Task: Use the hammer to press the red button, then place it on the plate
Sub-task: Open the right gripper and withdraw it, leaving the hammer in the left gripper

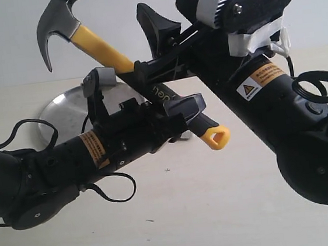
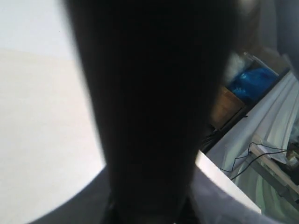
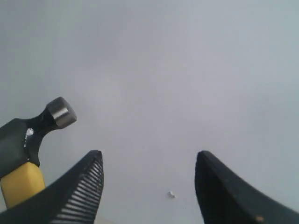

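Observation:
The hammer (image 1: pixel 100 47) hangs in the air, tilted, with its dark claw head at the upper left and its yellow end with the hole at the lower right. My left gripper (image 1: pixel 146 90) is shut on the black part of the handle. In the left wrist view that handle (image 2: pixel 149 112) fills the middle between the grey pads (image 2: pixel 70 207). My right gripper (image 1: pixel 161 0) stands open just above the handle, holding nothing. In the right wrist view the gripper (image 3: pixel 149 156) is open, and the hammer head (image 3: pixel 42 126) lies outside one finger. The plate (image 1: pixel 63 110) lies on the table behind the left arm. The red button is out of view.
The pale table (image 1: pixel 191 214) stretches beneath both arms. Black cables (image 1: pixel 115 190) loop from the left arm. Past the table edge, the left wrist view shows a blue bag (image 2: pixel 254 79), a cardboard box (image 2: pixel 224 105) and white cloth with wires (image 2: pixel 261 154).

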Robot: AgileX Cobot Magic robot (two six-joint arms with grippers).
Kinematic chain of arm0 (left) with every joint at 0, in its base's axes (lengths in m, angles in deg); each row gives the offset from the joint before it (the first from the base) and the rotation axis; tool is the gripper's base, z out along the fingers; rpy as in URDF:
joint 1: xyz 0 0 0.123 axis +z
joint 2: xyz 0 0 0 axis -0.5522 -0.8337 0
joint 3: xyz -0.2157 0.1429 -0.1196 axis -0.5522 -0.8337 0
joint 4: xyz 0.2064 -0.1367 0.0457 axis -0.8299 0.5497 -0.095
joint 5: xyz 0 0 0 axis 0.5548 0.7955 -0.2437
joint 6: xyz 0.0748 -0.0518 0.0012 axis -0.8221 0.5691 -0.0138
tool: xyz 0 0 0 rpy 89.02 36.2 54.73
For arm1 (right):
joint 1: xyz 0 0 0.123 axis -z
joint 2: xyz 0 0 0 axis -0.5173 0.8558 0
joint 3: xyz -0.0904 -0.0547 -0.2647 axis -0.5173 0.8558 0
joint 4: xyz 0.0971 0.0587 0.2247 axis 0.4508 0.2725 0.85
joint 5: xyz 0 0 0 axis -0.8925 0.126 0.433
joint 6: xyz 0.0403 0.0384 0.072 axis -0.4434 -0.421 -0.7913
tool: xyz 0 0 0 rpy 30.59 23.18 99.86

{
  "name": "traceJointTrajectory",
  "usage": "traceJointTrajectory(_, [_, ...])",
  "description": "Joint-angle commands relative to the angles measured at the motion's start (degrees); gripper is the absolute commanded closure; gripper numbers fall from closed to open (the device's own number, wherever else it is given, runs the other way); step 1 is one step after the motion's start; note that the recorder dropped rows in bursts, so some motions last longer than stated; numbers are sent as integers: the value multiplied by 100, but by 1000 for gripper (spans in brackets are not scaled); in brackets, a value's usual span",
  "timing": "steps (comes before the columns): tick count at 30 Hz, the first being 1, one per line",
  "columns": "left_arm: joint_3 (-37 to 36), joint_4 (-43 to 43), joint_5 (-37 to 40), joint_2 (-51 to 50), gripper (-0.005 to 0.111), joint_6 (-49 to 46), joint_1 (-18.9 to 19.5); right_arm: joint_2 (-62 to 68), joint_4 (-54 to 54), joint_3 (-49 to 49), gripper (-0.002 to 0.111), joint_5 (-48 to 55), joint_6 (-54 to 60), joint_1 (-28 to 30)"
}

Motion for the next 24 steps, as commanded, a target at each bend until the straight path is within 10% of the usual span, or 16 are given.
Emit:
traceJointTrajectory(1, [13, -407, -28, 69, 107, -133, 160, -55, 195, -39, 51, -161, 274, 0])
traceJointTrajectory(24, [-10, -1529, 4549, 2108, 107, -626, 565, -1789, 2310, -39, 58, 949, 3703, 0])
